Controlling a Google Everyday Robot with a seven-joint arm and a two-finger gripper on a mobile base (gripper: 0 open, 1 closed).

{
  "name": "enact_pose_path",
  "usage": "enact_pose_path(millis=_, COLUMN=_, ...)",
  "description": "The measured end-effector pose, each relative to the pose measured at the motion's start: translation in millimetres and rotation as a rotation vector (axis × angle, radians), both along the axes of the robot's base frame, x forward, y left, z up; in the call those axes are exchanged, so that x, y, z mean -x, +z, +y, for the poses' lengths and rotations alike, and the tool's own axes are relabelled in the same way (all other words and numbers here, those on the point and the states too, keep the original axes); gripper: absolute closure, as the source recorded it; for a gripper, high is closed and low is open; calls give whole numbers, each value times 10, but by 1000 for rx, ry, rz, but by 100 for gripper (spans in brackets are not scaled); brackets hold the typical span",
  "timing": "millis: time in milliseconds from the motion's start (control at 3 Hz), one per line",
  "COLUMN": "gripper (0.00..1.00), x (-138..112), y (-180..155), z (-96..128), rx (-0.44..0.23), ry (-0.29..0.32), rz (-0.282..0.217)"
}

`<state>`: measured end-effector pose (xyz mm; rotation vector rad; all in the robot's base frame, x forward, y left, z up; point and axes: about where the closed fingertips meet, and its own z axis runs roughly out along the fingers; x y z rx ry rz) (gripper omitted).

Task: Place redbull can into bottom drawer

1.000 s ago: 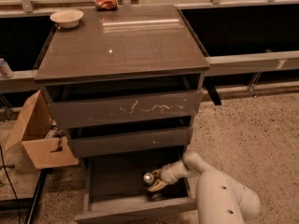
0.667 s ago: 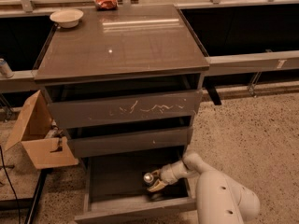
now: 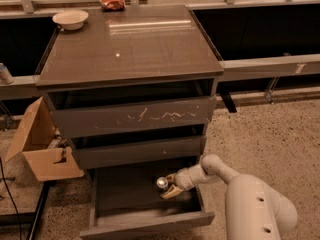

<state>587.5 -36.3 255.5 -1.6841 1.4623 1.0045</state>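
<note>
I am looking down at a dark brown drawer cabinet (image 3: 130, 44) with three drawers. The bottom drawer (image 3: 125, 196) is pulled out and open. The two drawers above it are pushed in. The top drawer front (image 3: 135, 119) has white scratches on it, and the middle drawer front (image 3: 140, 153) is plain.

My white arm (image 3: 217, 169) comes in from the lower right and reaches down into the bottom drawer. The gripper (image 3: 169, 190) is low inside the drawer, on its right side. The redbull can (image 3: 162, 183) is in there too, right at the tip of the gripper and touching it. I can see the can's shiny round silver end. I cannot tell if the claw is squeezing the can or is loose, and I cannot tell if the can sits on the drawer floor.

On top of the cabinet, at the back left corner, is a white bowl (image 3: 70, 19). A red snack bag (image 3: 112, 2) lies just behind the cabinet top. An open cardboard box (image 3: 42, 149) sits on the speckled floor (image 3: 265, 129) to the left of the cabinet.
</note>
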Motion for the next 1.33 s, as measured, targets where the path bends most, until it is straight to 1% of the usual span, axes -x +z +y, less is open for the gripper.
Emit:
enact_pose_path(millis=667, gripper=100, x=-35, y=-187, z=56, rx=-21, ry=-12, rz=-10)
enact_pose_path(millis=1000, gripper=100, x=-140, y=-386, z=99, rx=-34, ry=-32, rz=-22)
enact_pose_path(millis=1333, gripper=100, x=-243, y=-699, z=189, rx=-22, ry=-48, rz=-11)
